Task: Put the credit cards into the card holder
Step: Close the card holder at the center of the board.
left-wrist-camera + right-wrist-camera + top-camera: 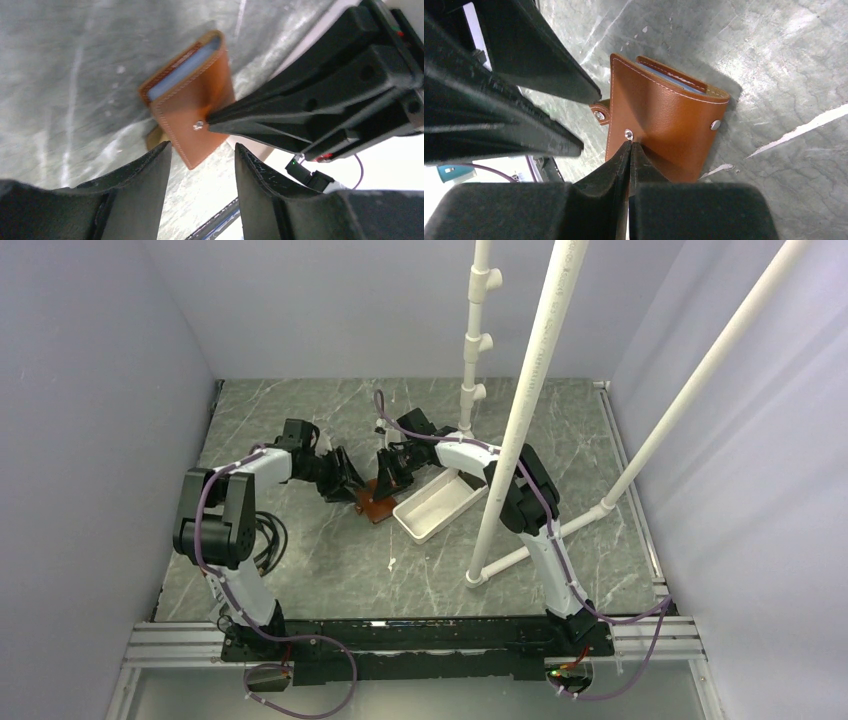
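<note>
The card holder is a brown leather wallet with light stitching, lying folded on the grey marble table. Pale blue edges of credit cards show inside its open side, and again in the right wrist view as credit cards. My right gripper is shut, its joined tips pressing on the card holder beside a metal snap. My left gripper stands open just short of the card holder, near one corner, with nothing between its fingers. Both grippers meet over it: left gripper, right gripper.
A long white tray lies just right of the holder, under the right arm. White PVC pipes rise and cross on the right side of the table. A leather strap tab with a snap sticks out from the holder's edge.
</note>
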Robot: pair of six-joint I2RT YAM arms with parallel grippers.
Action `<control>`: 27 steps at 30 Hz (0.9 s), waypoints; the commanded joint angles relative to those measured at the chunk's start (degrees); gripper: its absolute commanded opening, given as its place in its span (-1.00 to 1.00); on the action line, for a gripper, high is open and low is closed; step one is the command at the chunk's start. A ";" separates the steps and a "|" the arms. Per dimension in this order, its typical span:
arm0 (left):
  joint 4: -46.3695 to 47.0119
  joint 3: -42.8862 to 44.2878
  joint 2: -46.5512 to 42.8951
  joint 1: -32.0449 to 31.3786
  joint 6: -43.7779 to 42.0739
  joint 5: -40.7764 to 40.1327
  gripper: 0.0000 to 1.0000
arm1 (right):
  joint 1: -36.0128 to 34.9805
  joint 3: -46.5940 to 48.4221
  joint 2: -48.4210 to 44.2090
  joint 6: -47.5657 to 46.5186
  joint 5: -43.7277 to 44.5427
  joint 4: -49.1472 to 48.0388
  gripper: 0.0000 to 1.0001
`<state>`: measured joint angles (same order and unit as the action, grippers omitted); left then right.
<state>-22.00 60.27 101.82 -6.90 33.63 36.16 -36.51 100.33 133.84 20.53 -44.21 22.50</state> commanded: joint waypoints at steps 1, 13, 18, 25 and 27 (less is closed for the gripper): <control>3.77 1.81 -0.61 -2.07 -2.33 6.67 0.09 | -0.23 1.01 2.09 -2.53 3.56 1.25 -0.92; -6.73 4.31 -3.84 -3.24 -6.67 -0.92 0.30 | -0.23 1.69 2.11 -2.82 3.51 1.92 -0.98; -9.69 7.45 0.22 -3.12 -10.41 -4.62 0.40 | -0.23 1.26 2.17 -2.78 3.26 1.70 -1.00; -6.04 7.00 3.65 -3.26 -10.11 0.38 0.40 | -0.27 1.04 2.05 -2.87 3.34 1.74 -1.00; -5.29 6.38 3.22 -3.30 -9.83 3.05 0.36 | -0.29 1.16 2.20 -2.87 3.25 1.82 -1.00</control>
<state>-29.36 66.76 105.56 -10.17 25.08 34.83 -36.58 100.88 133.95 19.86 -44.01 23.27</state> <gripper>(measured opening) 0.696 0.007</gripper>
